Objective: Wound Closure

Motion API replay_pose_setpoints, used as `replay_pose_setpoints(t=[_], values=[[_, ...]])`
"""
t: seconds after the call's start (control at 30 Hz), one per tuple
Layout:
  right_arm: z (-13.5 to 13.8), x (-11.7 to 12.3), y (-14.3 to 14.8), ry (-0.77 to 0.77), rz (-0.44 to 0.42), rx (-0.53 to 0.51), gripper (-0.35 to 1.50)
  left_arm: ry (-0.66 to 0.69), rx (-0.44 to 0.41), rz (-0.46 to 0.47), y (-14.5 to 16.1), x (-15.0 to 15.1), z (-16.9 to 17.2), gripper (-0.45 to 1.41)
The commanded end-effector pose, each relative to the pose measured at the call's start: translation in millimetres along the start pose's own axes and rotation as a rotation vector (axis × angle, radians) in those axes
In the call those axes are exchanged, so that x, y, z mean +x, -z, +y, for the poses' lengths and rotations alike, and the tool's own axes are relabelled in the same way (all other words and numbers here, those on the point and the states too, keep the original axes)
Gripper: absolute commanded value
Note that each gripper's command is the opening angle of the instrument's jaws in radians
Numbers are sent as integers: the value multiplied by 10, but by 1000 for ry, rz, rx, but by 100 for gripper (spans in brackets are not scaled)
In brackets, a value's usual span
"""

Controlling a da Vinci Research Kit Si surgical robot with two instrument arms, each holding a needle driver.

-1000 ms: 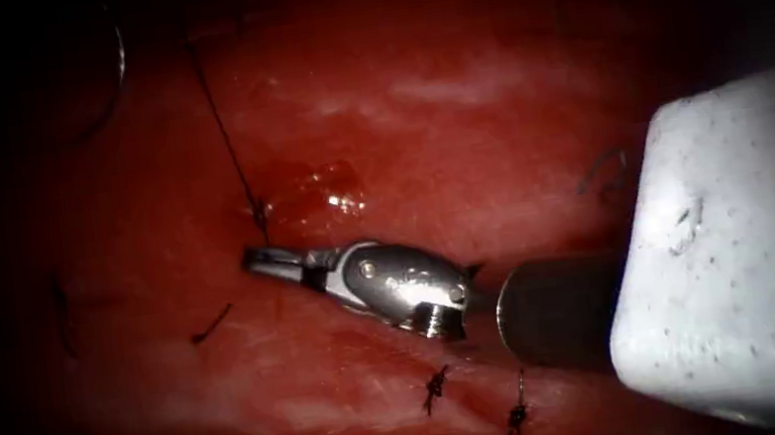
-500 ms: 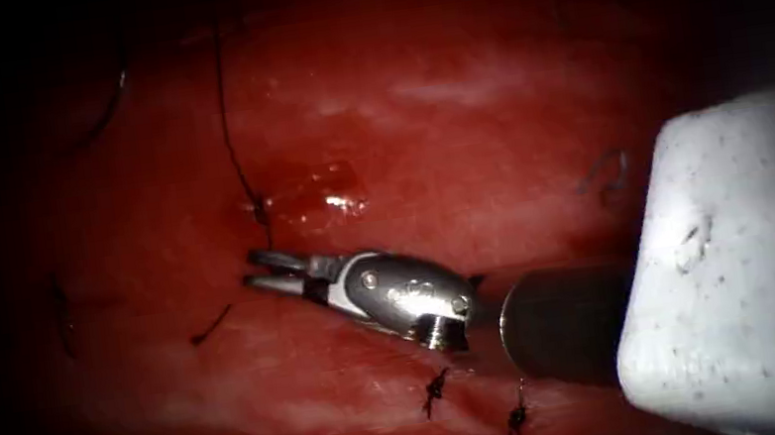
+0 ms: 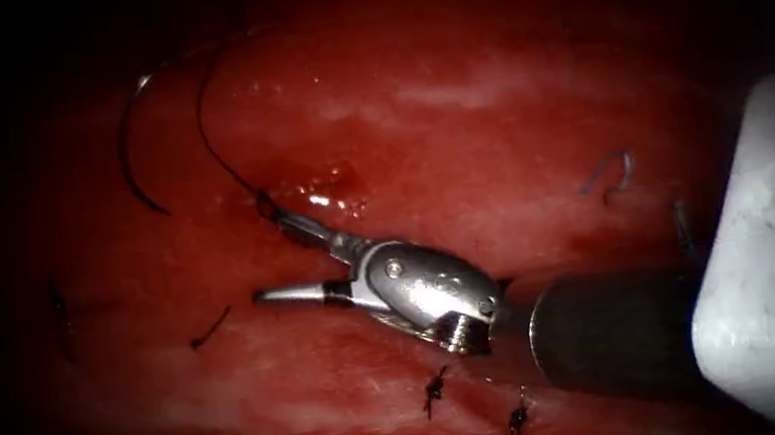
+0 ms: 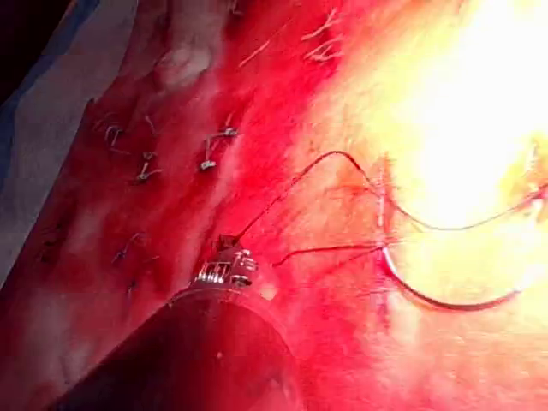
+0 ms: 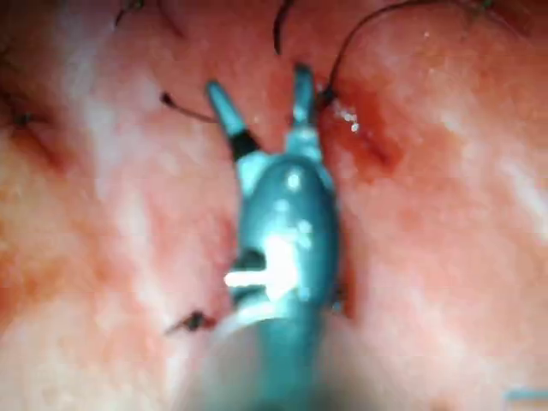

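Note:
My right tool point(image 3: 264, 254) reaches in from the right over the tissue point(image 3: 496, 133), jaws spread wide and holding nothing. Its upper jaw tip lies against the knot point(image 3: 261, 204) where the thread point(image 3: 210, 141) leaves the tissue. From there the thread arcs slackly upward. The curved needle point(image 3: 125, 152) lies free on the tissue to the upper left, not in it. In the right wrist view the same open tool point(image 5: 257, 84) sits beside the thread point(image 5: 351, 43). In the left wrist view my left tool point(image 4: 229, 248) is shut where the thread point(image 4: 291, 184) meets its tip; the needle point(image 4: 445, 301) lies beyond.
Two tied stitches point(image 3: 435, 389) point(image 3: 516, 418) sit below the right tool's wrist. Cut thread ends lie at the left point(image 3: 212, 324) and at the right point(image 3: 607, 174). Red fluid point(image 3: 335, 194) glistens just right of the knot.
The right tool's jaws went from shut to wide open. The thread, taut a second ago, now hangs in a slack arc, and the needle has slid down into view at the upper left.

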Motion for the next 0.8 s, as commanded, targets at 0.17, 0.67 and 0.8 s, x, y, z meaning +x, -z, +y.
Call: replay_pose_setpoints(t=[0.17,0.67,0.8], values=[[4,-1,2,-42,-1,9,113,12,7,16,39,20,-8,-45],[66,20,-13,-167,-120,-17,109,53,35,96,137,51,-37,-45],[76,14,-26,-189,-140,2,111,79,49,123,155,70,-53,-45]])
